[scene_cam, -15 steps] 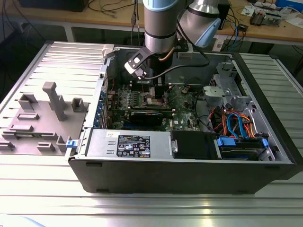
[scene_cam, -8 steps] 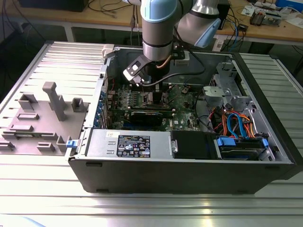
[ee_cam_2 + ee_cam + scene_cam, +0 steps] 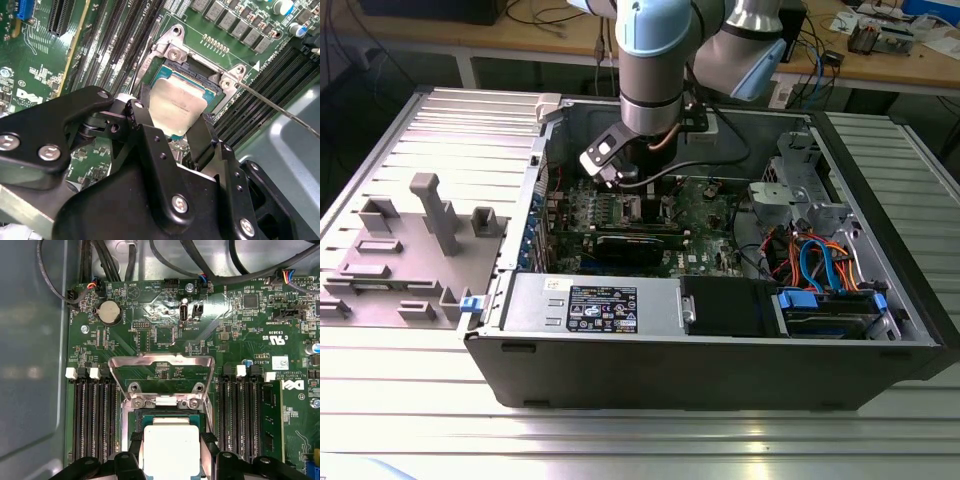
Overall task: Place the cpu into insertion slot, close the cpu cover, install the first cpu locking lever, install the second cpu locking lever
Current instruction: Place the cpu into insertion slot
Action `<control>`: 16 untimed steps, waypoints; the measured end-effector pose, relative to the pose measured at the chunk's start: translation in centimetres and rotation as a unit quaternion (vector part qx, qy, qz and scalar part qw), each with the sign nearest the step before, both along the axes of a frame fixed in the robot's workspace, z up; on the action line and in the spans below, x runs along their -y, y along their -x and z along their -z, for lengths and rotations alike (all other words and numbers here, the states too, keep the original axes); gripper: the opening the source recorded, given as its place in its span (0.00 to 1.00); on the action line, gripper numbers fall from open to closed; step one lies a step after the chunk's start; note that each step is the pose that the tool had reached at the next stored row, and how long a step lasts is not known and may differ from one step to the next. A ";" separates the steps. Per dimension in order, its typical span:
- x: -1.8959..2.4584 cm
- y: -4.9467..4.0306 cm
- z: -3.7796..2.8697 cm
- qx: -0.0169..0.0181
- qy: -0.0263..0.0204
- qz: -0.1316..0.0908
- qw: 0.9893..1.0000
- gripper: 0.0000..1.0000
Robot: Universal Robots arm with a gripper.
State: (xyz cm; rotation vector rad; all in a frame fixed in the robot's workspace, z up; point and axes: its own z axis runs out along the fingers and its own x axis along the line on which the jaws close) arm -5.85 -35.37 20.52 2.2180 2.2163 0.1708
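While claw [image 3: 173, 112] pinches cpu [image 3: 171, 450], flat silvery-grey square, at socket [image 3: 187, 72], cpu cover [image 3: 160, 360] stands open.

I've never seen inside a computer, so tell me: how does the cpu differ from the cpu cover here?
The cpu is a solid square plate; the cpu cover is a thin frame with an open window. The cpu lies over the insertion slot between the fingers of the gripper; the cpu cover is swung open, untouched. The cpu cover looks wider than the cpu. Both are silvery metal.
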 end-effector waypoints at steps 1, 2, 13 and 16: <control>-0.02 0.00 -0.01 0.000 0.000 0.000 1.000 0.54; -0.11 0.01 0.00 0.000 0.000 0.000 1.000 0.54; -0.64 0.00 0.35 0.000 0.008 0.007 1.000 0.54; -0.84 0.00 0.49 0.000 0.008 0.007 1.000 0.54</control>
